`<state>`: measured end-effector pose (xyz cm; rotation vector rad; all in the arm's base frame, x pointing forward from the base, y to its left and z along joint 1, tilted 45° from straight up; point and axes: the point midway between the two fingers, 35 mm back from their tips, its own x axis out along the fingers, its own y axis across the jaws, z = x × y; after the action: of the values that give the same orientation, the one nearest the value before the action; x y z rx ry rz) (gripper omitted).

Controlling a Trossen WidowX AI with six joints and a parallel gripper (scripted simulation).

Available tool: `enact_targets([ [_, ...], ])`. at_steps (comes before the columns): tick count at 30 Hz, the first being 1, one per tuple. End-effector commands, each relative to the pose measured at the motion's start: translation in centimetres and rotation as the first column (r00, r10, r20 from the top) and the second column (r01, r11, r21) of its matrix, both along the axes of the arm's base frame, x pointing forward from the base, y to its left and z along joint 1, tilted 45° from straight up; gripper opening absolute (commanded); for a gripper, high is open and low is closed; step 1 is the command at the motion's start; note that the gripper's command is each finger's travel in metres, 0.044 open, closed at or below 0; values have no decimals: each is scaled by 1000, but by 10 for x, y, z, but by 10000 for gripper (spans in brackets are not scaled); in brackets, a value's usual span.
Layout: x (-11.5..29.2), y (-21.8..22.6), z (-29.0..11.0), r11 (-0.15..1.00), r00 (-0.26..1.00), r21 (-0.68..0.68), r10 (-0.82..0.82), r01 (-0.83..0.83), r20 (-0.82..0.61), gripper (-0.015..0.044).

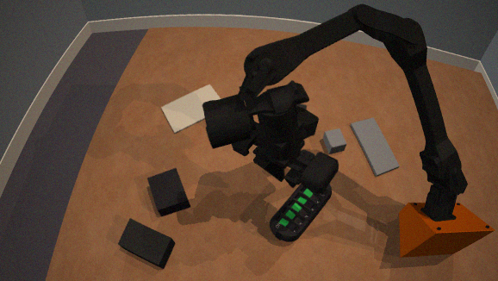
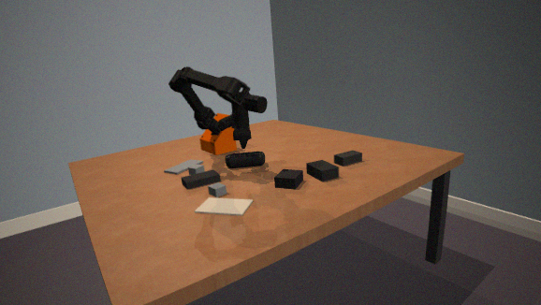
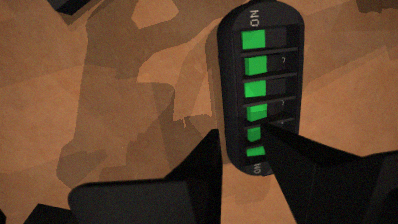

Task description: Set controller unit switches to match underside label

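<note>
The dark grey controller unit [image 1: 292, 234] [image 2: 245, 160] [image 3: 228, 100] sits on its base with its switches facing up. Six green switch ends show in a row in the wrist view; the green ends of the fourth and fifth switches show side faces, and the exact tilt of each switch is hard to tell. The label on the underside is hidden. My gripper [image 2: 243, 146] [image 3: 239, 133] is partly open and empty, pointing down above the unit. In the wrist view one fingertip overlaps the unit near the fifth switch and the other is off its side. In the top view the fingertips are hidden.
A cream plate [image 1: 185, 113] [image 2: 225, 206], a grey plate [image 1: 375, 146] and a grey cube [image 1: 334, 140] lie around the arm. Dark blocks [image 1: 168, 191] [image 2: 322, 170] stand to one side. A dark bar [image 2: 201, 180] lies near the cubes. The orange base [image 1: 444, 243] carries the arm.
</note>
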<state>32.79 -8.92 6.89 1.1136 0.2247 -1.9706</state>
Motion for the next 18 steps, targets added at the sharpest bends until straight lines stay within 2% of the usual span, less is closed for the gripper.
enact_targets([
  [1,2,11,12,1000,1000,2,3,-3,12,210],
  [3,2,11,12,1000,1000,2,3,-3,12,262],
  [13,2,11,12,1000,1000,2,3,-3,12,0],
  [18,2,11,12,1000,1000,2,3,-3,12,0],
])
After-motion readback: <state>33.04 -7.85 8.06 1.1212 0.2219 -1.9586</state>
